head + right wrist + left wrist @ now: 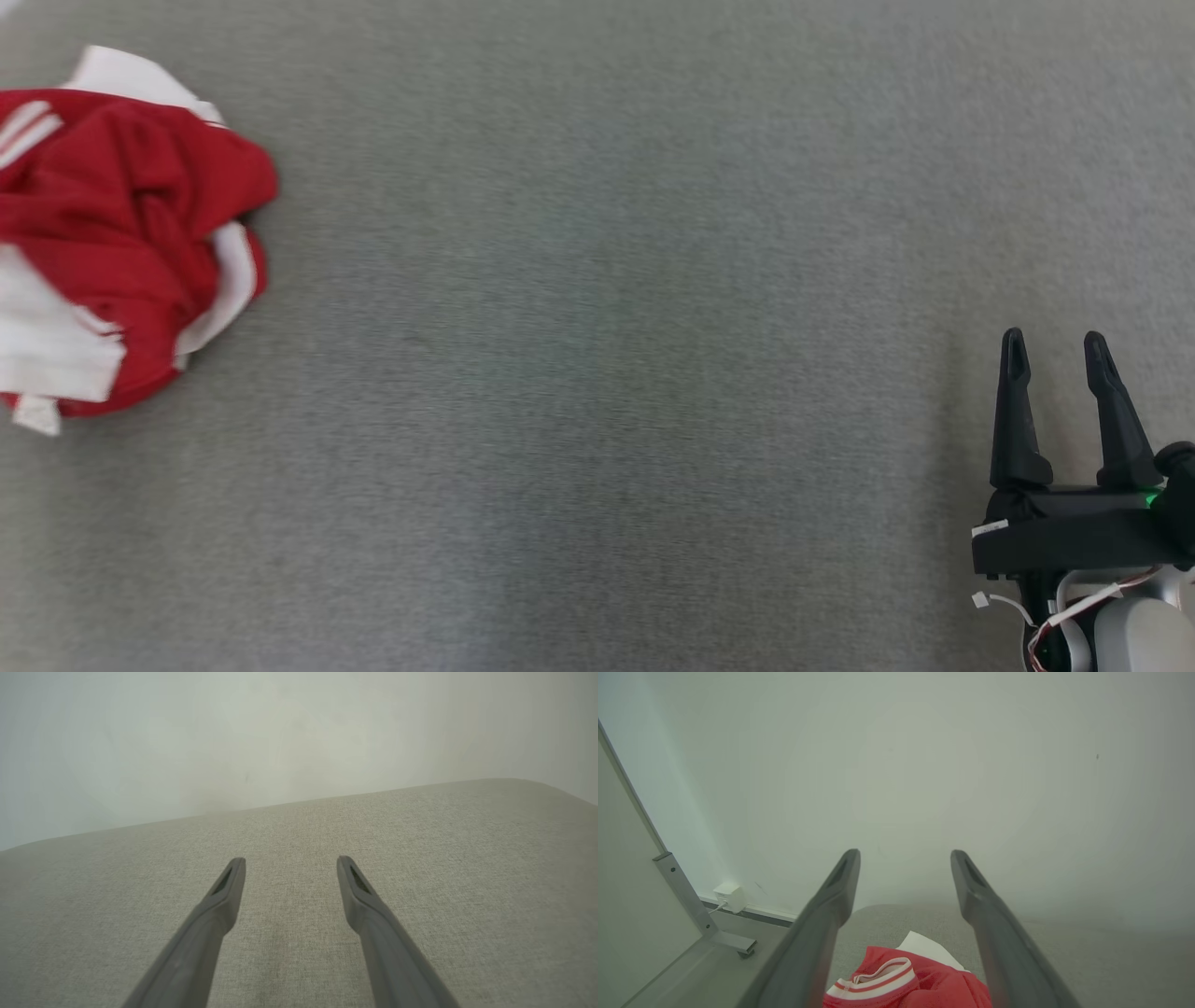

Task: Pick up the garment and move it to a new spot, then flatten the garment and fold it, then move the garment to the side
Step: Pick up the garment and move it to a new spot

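At the frame's left edge lies the crumpled red-and-white fabric garment (pixel 121 233), while our left gripper (pixel 905 854) and right gripper (pixel 1053 336) gape empty, and we may snag only one loose layer and drop it.

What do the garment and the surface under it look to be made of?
Garment: soft red cloth with white striped, ribbed trim, maybe a synthetic sports knit; it lies crumpled in loose folds. Surface: matte grey woven cloth, like upholstery; the right wrist view shows a fine weave.

One garment (pixel 121 233) (crumpled), one left hand (pixel 904 855), one right hand (pixel 1053 341)
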You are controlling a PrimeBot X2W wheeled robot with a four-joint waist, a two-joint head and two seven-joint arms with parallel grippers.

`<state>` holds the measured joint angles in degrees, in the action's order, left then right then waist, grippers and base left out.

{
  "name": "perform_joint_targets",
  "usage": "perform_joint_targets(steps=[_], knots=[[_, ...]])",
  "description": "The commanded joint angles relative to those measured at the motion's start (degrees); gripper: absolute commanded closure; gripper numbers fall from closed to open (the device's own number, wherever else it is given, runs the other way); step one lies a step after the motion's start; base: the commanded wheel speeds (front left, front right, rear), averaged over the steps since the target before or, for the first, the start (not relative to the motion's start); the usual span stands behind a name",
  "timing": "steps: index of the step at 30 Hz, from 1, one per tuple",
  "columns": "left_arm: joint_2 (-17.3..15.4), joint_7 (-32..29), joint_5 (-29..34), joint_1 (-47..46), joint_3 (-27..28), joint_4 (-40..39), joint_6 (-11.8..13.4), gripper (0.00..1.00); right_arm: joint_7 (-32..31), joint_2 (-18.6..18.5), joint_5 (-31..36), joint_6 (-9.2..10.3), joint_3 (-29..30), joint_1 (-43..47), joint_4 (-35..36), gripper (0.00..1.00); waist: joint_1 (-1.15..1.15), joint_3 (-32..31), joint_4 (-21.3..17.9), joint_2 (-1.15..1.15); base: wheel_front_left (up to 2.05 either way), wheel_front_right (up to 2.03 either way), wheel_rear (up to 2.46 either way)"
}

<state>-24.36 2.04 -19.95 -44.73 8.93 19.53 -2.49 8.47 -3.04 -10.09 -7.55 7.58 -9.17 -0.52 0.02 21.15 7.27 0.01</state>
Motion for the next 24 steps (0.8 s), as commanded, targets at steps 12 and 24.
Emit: perform_joint_targets(steps=[12, 24], knots=[[-3.9, -19.1, -4.8, -0.6, -1.0, 15.9, -2.1, 0.00, 0.9, 0.0, 0.0, 0.12, 0.0, -1.1, -1.0, 0.00, -0.02, 3.6, -6.3, -0.01, 0.00, 0.00, 0.00], [-2.7, -24.8, -6.4, 1.4, -4.2, 25.1, -3.7, 1.00, 0.9, 0.1, 0.0, 0.12, -0.6, -1.0, -1.4, 0.00, -0.02, 2.2, -6.8, -0.01, 0.00, 0.00, 0.00]])
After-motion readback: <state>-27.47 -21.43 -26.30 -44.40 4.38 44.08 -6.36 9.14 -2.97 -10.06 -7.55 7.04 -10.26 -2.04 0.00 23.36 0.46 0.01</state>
